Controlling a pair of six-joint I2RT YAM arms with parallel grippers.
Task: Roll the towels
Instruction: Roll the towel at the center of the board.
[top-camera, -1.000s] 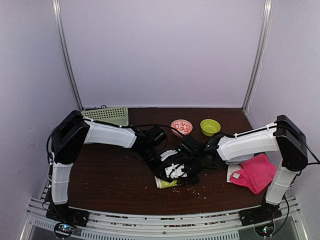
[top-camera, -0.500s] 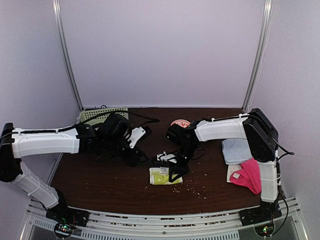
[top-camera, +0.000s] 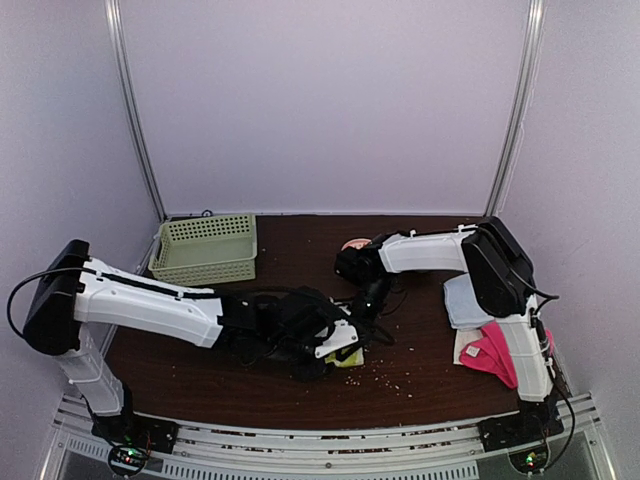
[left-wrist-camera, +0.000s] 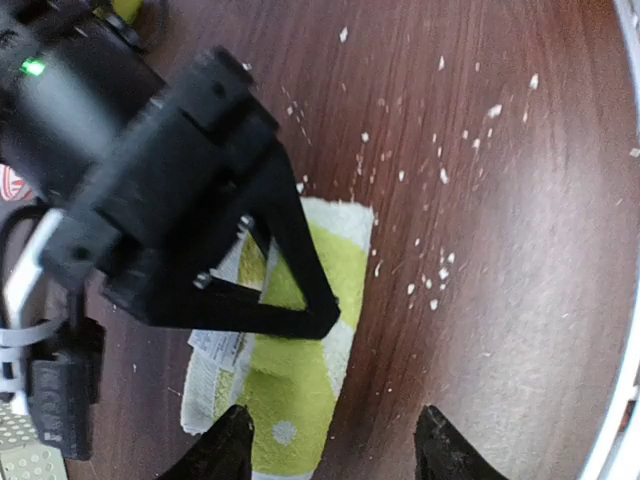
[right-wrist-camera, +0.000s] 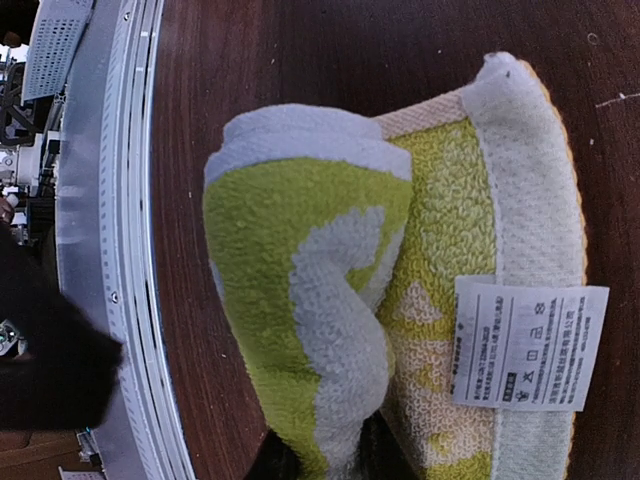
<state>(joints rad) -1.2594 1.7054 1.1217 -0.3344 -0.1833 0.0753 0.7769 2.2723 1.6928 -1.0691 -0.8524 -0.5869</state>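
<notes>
The yellow towel (top-camera: 351, 357) (left-wrist-camera: 300, 395) (right-wrist-camera: 300, 270) lies at the table's middle front, one end curled up into a thick fold, with its white label (right-wrist-camera: 528, 342) beside the fold. My right gripper (top-camera: 363, 318) (right-wrist-camera: 325, 462) is shut on that fold from above. My left gripper (top-camera: 338, 346) (left-wrist-camera: 335, 448) hangs low over the towel's near end; it is open, with one fingertip (left-wrist-camera: 232, 442) over the cloth and the other over bare wood. At the right lie the pink towel (top-camera: 506, 352), the light blue towel (top-camera: 462, 300) and a cream towel (top-camera: 464, 344).
A green plastic basket (top-camera: 205, 248) stands at the back left. A pink patterned bowl (top-camera: 353, 244) peeks out behind the right arm. White crumbs (left-wrist-camera: 440, 270) dot the wood by the towel. The table's metal front rail (right-wrist-camera: 110, 250) runs close to it.
My left arm swung in from the back left to the yellow towel and its jaws opened about halfway. The right gripper stayed on the towel and tightened slightly; the towel's end is now curled over.
</notes>
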